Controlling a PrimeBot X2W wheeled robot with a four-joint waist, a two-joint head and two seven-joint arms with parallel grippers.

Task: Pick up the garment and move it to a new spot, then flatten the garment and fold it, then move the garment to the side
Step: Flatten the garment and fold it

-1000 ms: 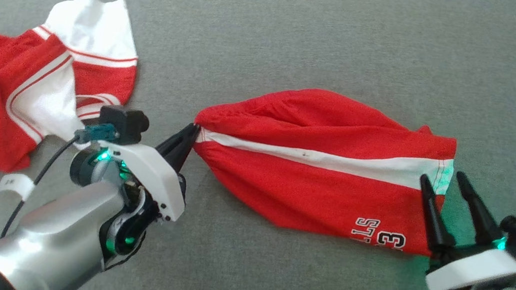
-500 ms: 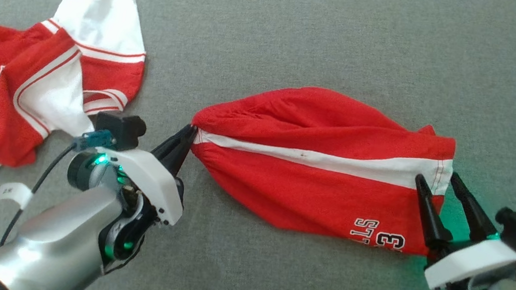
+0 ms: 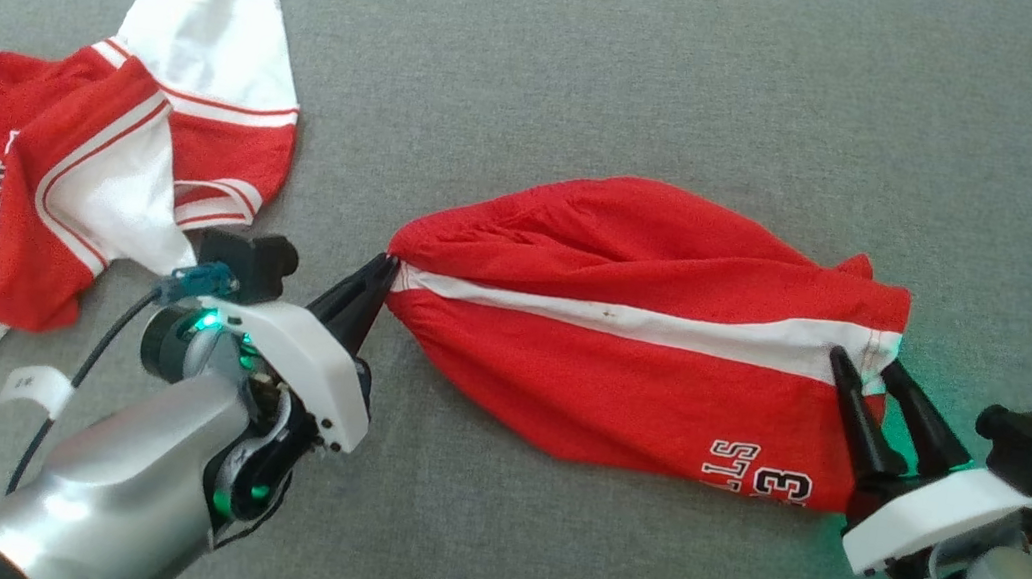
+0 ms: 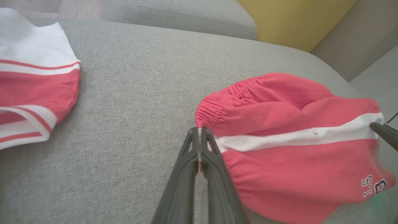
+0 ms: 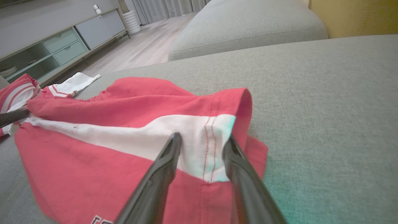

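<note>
- Left gripper [image 3: 386, 267]: the fingers are pressed together and clamped on the shorts [image 3: 624, 385]. They hold the waistband [image 4: 214, 107] end, exactly where the white stripe [image 3: 633, 318] begins.
- Right gripper [image 3: 864, 364]: the fingers stand apart, astride the hem [image 5: 214, 124] at the opposite end of the stripe. Cloth lies between them but is not pinched.
- Shorts: they lie on the grey cushion [image 3: 607, 70], drawn out lengthwise between the two grippers with the stripe facing up. The number print sits at the hem corner by the right gripper.
- Handling: treat the shorts as light, soft and limp. They probably have no stiffness, so expect any unsupported span to sag and bunch.
- Grip points: take hold at the gathered elastic waistband and the stitched, doubled hem. Both are thicker than the body cloth and should slip less.
- Caution: the half of the shorts above the stripe is puffed and creased. Hold both ends taut before you flatten it.
- Jersey [image 3: 89, 169]: it lies crumpled, well apart from the waistband end of the shorts, on the robot's left. Keep the left arm off it.
- Cabinet [image 5: 65, 40]: it stands far beyond the shorts, across the floor. Its drawers are closed. You cannot tell what its open shelf holds, because the contents are too small to see.
</note>
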